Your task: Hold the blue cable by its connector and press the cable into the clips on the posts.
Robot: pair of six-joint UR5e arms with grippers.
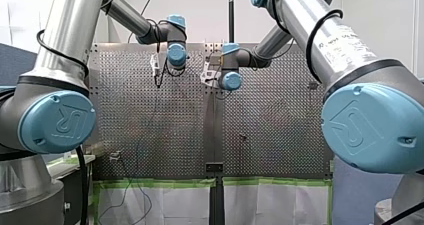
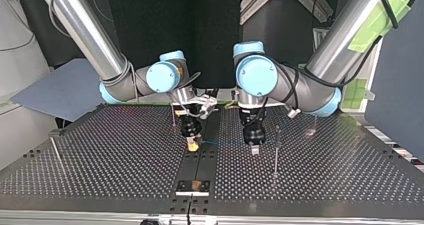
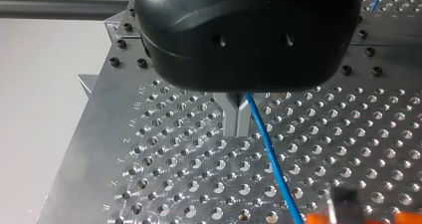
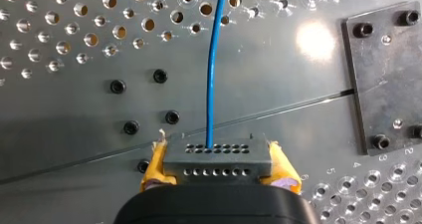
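Observation:
The blue cable [image 2: 225,143] stretches between both grippers, low over the perforated table [image 2: 125,155]. My right gripper [image 4: 217,167], at the top view's left [image 2: 193,145], is shut with its yellow pads [image 4: 154,164] on the grey connector [image 4: 217,157]. The cable [image 4: 214,59] leaves the connector straight ahead. My left gripper [image 3: 237,129], at the top view's right [image 2: 254,149], has its metal fingers [image 3: 230,114] shut, and the cable [image 3: 271,159] comes out right at them. A tall thin post [image 2: 276,150] stands just beside my left gripper. Whether the cable reaches its clip is unclear.
More posts stand at the top view's left edge [image 2: 55,150] and behind my right gripper [image 2: 173,117]. A small clip [image 2: 310,132] sits at the far right. A dark bolted plate [image 4: 383,79] lies on the table's centre seam, near the connector.

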